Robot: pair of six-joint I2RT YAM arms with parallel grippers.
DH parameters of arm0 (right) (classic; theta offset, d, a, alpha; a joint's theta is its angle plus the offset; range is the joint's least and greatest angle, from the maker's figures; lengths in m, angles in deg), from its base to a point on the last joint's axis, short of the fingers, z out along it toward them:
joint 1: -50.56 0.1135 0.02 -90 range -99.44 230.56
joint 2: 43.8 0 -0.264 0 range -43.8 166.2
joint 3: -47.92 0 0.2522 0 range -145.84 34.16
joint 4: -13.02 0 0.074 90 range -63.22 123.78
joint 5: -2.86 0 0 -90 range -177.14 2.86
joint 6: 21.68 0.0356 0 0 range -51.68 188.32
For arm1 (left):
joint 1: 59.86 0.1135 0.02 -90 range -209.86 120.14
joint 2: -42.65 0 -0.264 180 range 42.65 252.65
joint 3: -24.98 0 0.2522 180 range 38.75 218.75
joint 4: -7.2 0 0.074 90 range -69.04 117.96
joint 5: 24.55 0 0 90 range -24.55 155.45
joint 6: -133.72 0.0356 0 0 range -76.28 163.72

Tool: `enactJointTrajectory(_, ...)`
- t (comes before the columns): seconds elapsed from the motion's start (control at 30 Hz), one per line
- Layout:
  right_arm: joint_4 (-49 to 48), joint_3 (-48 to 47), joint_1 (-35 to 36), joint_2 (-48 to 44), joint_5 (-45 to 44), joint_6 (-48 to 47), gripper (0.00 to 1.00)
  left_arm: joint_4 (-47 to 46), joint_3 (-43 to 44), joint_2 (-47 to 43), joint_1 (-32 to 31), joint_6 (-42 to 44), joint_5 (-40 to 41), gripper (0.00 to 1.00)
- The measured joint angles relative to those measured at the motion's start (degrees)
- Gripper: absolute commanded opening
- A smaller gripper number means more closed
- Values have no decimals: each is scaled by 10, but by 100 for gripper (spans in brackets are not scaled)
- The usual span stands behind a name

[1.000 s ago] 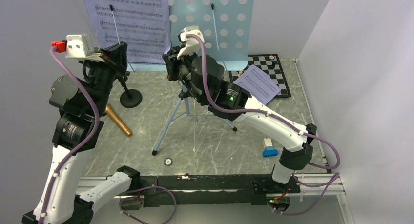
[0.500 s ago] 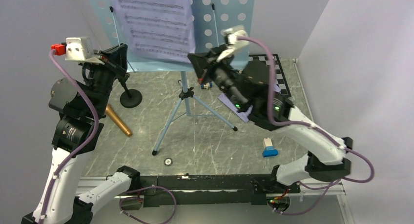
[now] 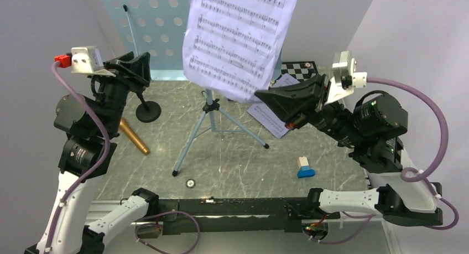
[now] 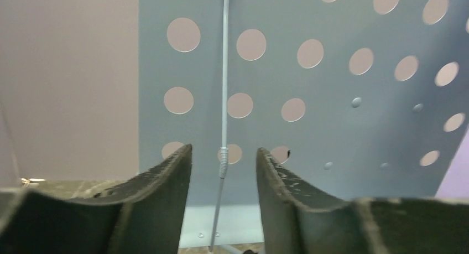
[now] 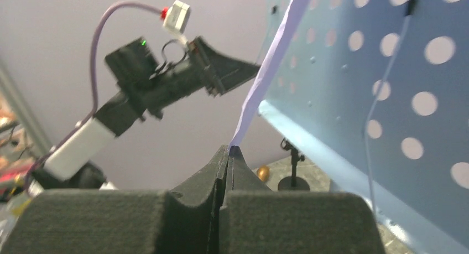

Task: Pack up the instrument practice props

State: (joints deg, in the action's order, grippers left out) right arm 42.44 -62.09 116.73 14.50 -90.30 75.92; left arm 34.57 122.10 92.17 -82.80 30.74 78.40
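Right gripper (image 3: 265,97) clamped tight on the lower corner of one music page (image 3: 240,38); the page hangs in the air in front of the music stand (image 3: 157,27) and looks lifted clear of its desk. Left gripper (image 4: 223,154) partly open, holding nothing, facing the holed desk. Second page (image 3: 269,120) lies flat on the table (image 3: 232,165) near the chessboard (image 3: 301,69). Microphone (image 3: 134,136) lies flat just beside the upright mic stand (image 3: 148,111), both untouched. Judged early: nothing packed yet, no box in view.
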Motion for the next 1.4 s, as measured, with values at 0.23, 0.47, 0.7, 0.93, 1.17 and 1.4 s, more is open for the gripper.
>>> enactJointTrajectory(0.23, 75, 40, 0, -35, 122, -38, 0, -4, -2, -21, 0, -8, -1, 86)
enactJointTrajectory(0.47, 159, 139, 0, -75, 209, -67, 0, 1, -43, -84, 0, -29, -2, 93)
enactJointTrajectory(0.7, 237, 314, 0, -159, 61, -50, 0, 24, -142, -193, 0, -68, 10, 94)
enactJointTrajectory(0.93, 268, 384, -1, -254, -229, 23, 0, 68, -195, -249, 0, -99, 23, 94)
enactJointTrajectory(1.17, 239, 424, -1, -280, -465, 61, 0, 115, -229, -290, 0, -123, 31, 94)
enactJointTrajectory(1.4, 102, 434, -75, -211, -560, -18, 0, 139, -262, -324, 0, -156, 34, 94)
